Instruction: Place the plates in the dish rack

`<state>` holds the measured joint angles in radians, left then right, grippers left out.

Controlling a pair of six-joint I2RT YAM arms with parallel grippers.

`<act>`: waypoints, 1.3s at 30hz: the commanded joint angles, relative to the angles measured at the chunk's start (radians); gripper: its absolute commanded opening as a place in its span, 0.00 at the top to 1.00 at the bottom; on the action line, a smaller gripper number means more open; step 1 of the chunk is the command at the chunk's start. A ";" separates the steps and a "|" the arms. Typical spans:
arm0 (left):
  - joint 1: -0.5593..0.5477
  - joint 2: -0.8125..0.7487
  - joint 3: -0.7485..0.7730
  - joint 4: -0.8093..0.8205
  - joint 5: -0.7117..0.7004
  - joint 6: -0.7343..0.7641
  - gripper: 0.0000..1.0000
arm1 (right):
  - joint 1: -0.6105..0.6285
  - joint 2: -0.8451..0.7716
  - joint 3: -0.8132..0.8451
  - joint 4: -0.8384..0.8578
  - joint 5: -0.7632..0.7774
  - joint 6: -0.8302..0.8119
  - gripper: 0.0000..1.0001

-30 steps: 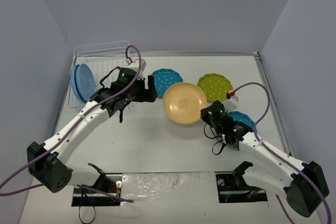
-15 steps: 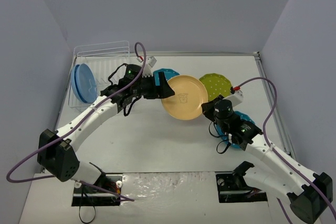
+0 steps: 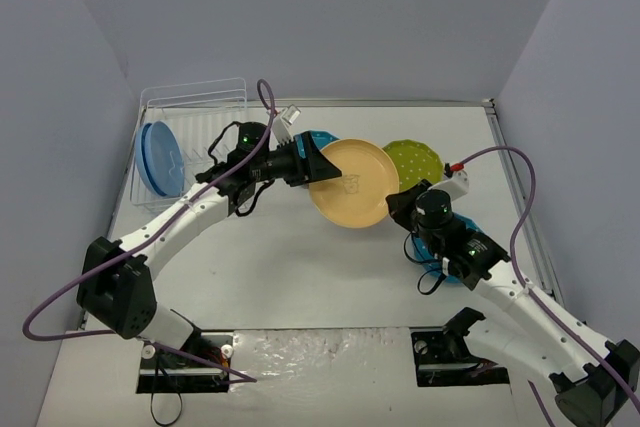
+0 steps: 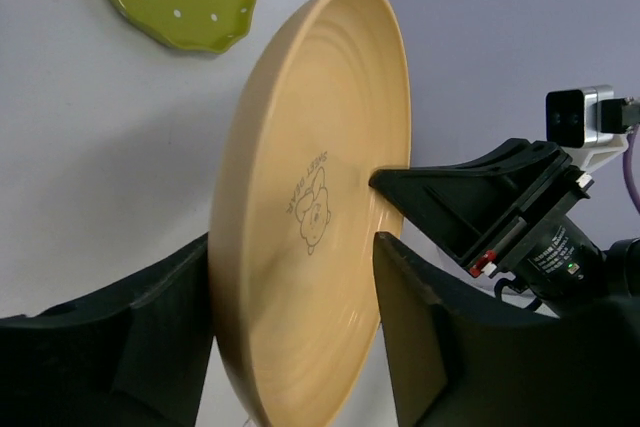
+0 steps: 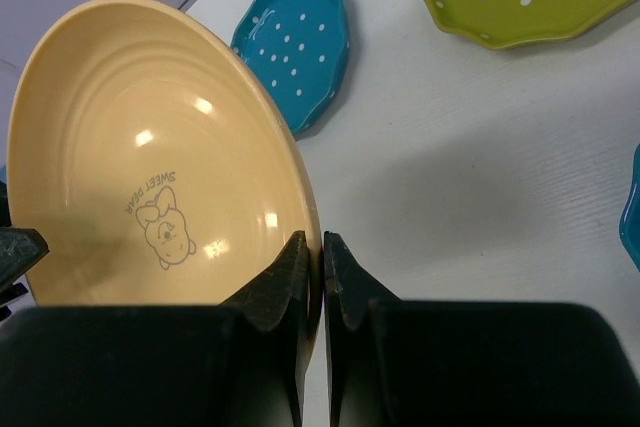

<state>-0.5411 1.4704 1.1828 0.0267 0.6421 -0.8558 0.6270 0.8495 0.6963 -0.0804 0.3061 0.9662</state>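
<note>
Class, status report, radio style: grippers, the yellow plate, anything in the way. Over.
Right gripper shut on orange-yellow plate at its rim; plate tilted, in the air. Left gripper open, straddling opposite rim. Teal dotted plate flat nearby, apart.

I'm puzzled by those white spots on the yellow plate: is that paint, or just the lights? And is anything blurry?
Right wrist view: the spots on the yellow plate look like lamp glare, not paint; the jaws up close are dark, nearly featureless. Left wrist view: the same plate shows no glare, its bear print sharp. Top view: only faint, soft shadows on the table.
</note>
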 commanded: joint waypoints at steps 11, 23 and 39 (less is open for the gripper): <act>0.009 -0.019 0.013 0.116 0.113 -0.045 0.75 | -0.004 0.034 0.105 0.053 0.023 -0.034 1.00; 0.011 -0.052 0.042 -0.002 0.042 0.052 1.00 | -0.003 0.077 0.128 0.059 0.015 -0.105 0.42; 0.339 -0.185 0.359 -0.614 -0.445 0.529 1.00 | -0.004 0.054 0.100 0.016 0.091 -0.159 0.12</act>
<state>-0.2220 1.4037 1.3807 -0.3943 0.4732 -0.5925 0.6258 0.9070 0.7799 -0.0971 0.3379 0.8356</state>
